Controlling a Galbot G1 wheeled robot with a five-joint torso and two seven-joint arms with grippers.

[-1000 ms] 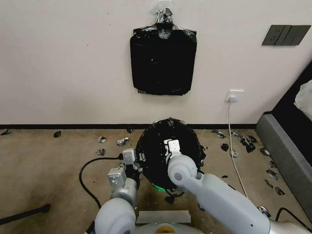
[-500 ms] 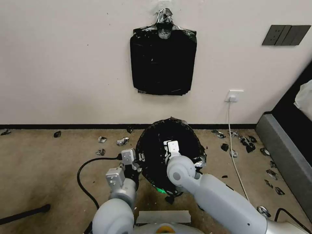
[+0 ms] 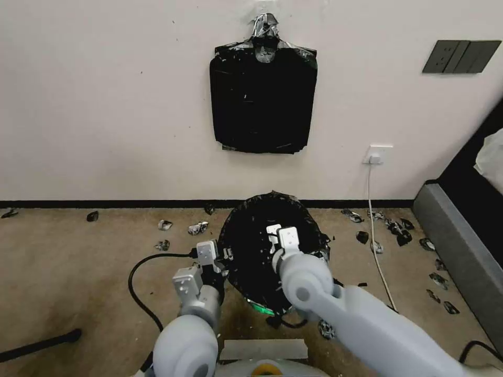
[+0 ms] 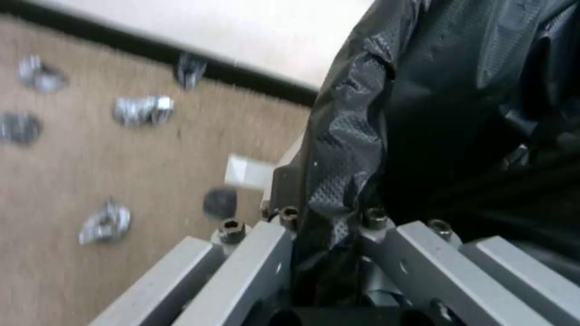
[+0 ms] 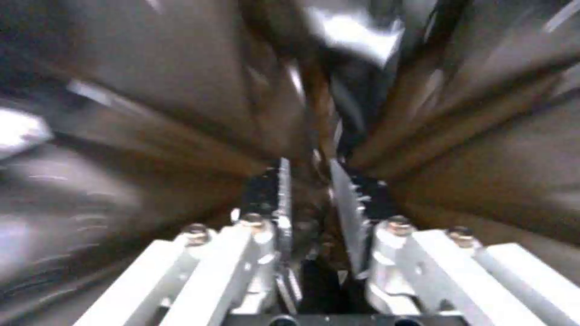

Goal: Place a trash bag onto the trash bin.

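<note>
Patience matters here: at the left, our left hand (image 3: 222,257) pinches the trash bag's (image 3: 262,251) rim film just outside the trash bin's (image 3: 260,308) left edge, fingers nearly closed on the fold. We should keep that pinch firm while the plastic is stretched (thin film tears easily). Toward the right, our right hand (image 3: 273,236) reaches down inside the bag-lined bin by the far wall, its fingers a narrow gap apart with film bunched between; whether it truly grips we cannot tell. Press the liner outward evenly, not downward.
</note>
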